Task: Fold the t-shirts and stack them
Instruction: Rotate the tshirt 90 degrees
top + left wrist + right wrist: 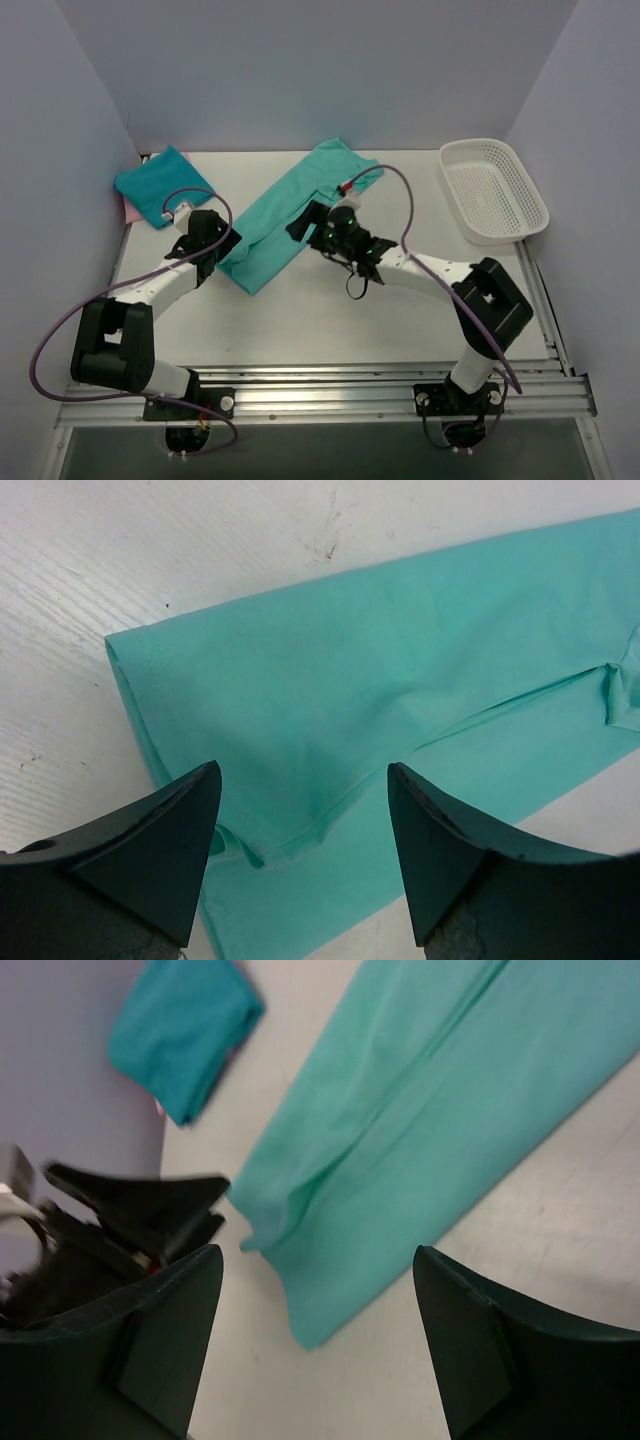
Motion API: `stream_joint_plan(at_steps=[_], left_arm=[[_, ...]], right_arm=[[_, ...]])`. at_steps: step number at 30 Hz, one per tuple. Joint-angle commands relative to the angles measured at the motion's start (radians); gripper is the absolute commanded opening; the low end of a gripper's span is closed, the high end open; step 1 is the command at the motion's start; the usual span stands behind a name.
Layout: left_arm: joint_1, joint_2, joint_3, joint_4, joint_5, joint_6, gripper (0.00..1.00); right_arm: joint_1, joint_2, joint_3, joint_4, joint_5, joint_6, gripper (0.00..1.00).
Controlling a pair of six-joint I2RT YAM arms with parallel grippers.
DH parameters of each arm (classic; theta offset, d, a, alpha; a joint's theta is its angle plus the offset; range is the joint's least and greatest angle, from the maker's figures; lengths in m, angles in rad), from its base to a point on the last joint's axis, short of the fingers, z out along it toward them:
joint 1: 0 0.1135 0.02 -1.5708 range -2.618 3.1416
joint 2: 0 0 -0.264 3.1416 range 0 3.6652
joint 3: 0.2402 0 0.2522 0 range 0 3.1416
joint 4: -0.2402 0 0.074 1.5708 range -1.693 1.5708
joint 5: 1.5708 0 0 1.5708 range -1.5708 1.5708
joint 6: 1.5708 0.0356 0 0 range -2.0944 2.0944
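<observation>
A folded teal t-shirt (160,185) lies at ten o'clock on the tabletop (330,320). The left pincer (305,780), released, hovers over the seven-o'clock end of the long turquoise t-shirt (285,215). The right pincer (320,1260), released and empty, is above its middle. A white basket (495,190) sits at two o'clock.

Robot lab test cell is indicated: white table (330,320) is boxed by plain panel walls (300,70); aluminium rails (330,385) are bolted along table's near edge, with left arm (110,340) and right arm (490,300) mounted there.
</observation>
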Motion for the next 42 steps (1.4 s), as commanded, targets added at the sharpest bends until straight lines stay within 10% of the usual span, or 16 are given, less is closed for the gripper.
stream_joint_plan(at_steps=[1,21,24,28,42], left_arm=[[0.003,-0.026,0.004,0.020,-0.006,-0.006,0.76],[0.070,-0.095,-0.039,0.020,0.012,0.006,0.77],[0.079,-0.093,-0.042,0.022,0.018,0.007,0.77],[0.091,-0.078,-0.044,0.028,0.032,0.007,0.77],[0.098,-0.089,-0.073,0.069,0.070,-0.008,0.77]], right_arm=[[0.139,0.115,-0.005,0.021,0.105,0.083,0.72],[0.299,0.495,0.225,0.036,0.058,0.176,0.68],[0.296,0.503,0.227,0.045,0.049,0.172,0.56],[0.291,0.491,0.212,0.036,0.050,0.165,0.00],[0.241,0.172,-0.196,0.053,0.203,0.195,0.00]])
